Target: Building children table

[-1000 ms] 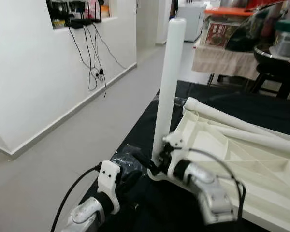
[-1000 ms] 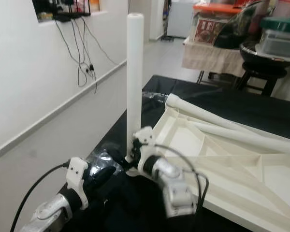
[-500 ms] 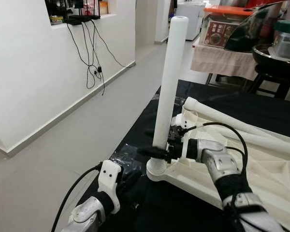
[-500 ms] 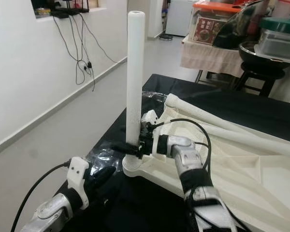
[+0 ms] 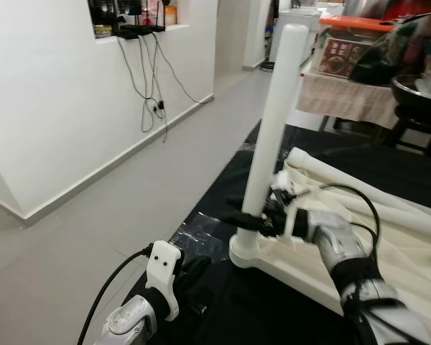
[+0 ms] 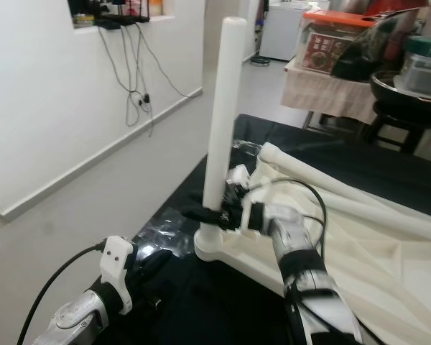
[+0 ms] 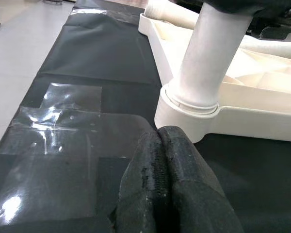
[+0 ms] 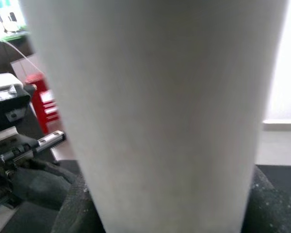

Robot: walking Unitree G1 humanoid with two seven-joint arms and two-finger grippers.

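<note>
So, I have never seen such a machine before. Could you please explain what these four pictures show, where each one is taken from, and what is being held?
This is a humanoid robot with two silver arms, each ending in two long black fingers. The two wide pictures come from cameras on its head, looking down. The other two come from cameras on its wrists.

On a black mat lies a white plastic tabletop, upside down. One white table leg stands upright in its corner socket; more loose legs lie on it.

The right gripper is shut on the upright leg, low down; its wrist camera sees that leg very close. The left gripper is shut, holds nothing, and hangs low near the socket.
</note>
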